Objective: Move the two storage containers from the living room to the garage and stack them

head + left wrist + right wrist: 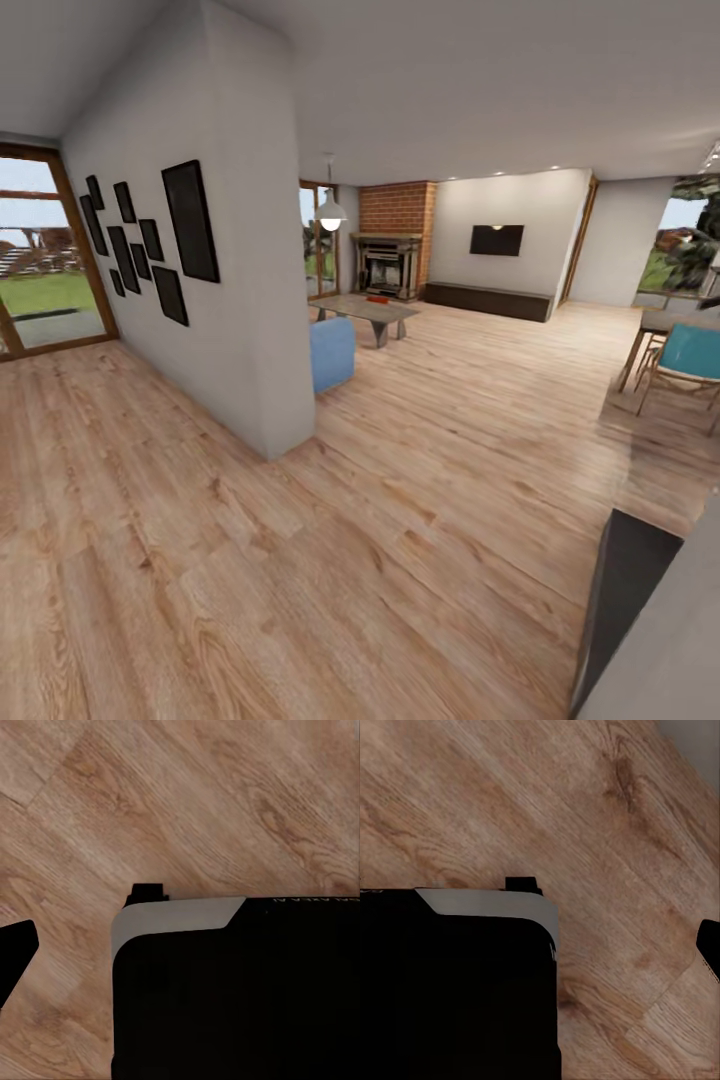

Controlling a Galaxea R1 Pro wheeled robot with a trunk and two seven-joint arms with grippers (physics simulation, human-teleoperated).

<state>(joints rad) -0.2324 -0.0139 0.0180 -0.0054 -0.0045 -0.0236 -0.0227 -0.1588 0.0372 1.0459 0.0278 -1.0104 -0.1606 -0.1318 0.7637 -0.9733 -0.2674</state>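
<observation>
The head view looks across the living room (470, 400) over a light wood plank floor (300, 560). A white partition wall (240, 300) hung with dark picture frames (190, 220) stands at the left and hides most of a blue sofa (332, 352), of which one rounded end pokes out. Beyond it sits a low coffee table (372, 310) with a small orange-red object (377, 297) on top; it is too small to tell whether this is one of the storage containers. Farther back are a brick fireplace (393, 250) and a wall TV (497, 240). At the right edge a teal chair (690, 355) is cut off by the frame, and a dark panel (625, 600) is cropped at the lower right corner.

Both wrist views look down on wood planks, with a black body of the robot (240, 997) covering much of each. Whether either tool is wide or narrow, I cannot tell.
</observation>
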